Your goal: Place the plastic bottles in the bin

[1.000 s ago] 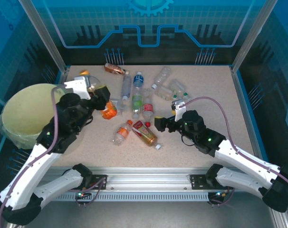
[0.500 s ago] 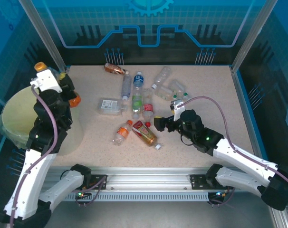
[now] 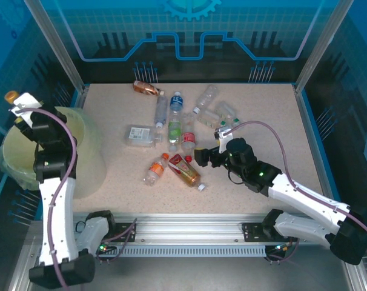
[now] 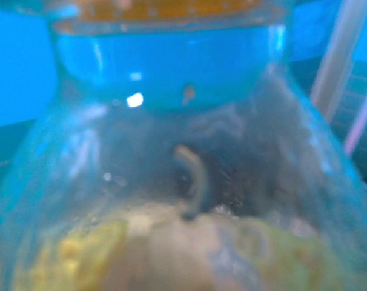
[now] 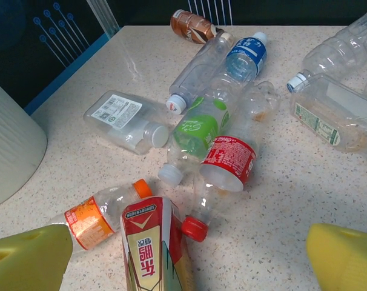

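Left claw (image 3: 19, 104) is gripping an orange-capped bottle (image 4: 183, 182), hovering over the bin (image 3: 86, 163). Right claw (image 5: 189, 242) is hanging open, low over the counter (image 5: 280, 200), facing a red-and-yellow-label bottle (image 5: 150, 245). It's looking light, crushable and slippery, so a mid-body pinch seems best. A red-capped bottle (image 5: 227, 159) is lying just beside it, crowding the approach.
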`<state>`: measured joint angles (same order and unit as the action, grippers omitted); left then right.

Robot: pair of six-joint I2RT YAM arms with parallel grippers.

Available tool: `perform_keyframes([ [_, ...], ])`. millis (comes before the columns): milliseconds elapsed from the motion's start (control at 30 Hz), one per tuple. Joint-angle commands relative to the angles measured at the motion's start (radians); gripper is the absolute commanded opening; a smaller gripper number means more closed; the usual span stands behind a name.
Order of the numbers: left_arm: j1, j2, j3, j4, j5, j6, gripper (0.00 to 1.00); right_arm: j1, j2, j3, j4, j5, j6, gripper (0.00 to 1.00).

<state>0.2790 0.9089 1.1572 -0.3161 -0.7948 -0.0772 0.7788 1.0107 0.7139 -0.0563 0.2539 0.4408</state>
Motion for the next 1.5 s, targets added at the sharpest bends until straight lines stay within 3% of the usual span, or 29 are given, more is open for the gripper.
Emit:
perform_keyframes([
  [0,0.102,0.051,-0.029,-0.040,0.076,-0.132,0.49,-0.014,0.008,0.030,-0.005,0.016,0.012,1.00],
  [200,0.206,0.110,-0.103,-0.042,0.197,-0.240,0.51,-0.023,0.000,0.019,-0.016,0.030,0.027,1.00],
  [767,0.208,0.194,-0.227,0.131,0.380,-0.292,0.67,-0.045,-0.054,-0.034,-0.042,0.043,0.048,1.00],
  [1033,0.187,0.167,-0.138,-0.006,0.411,-0.329,0.81,-0.069,-0.074,-0.062,-0.049,0.074,0.070,1.00],
  [1233,0.164,0.136,-0.070,-0.108,0.415,-0.357,0.98,-0.101,-0.075,-0.072,-0.047,0.073,0.088,1.00],
  [1467,0.138,0.092,0.026,-0.216,0.462,-0.361,0.99,-0.186,-0.069,-0.078,-0.061,0.050,0.109,1.00],
])
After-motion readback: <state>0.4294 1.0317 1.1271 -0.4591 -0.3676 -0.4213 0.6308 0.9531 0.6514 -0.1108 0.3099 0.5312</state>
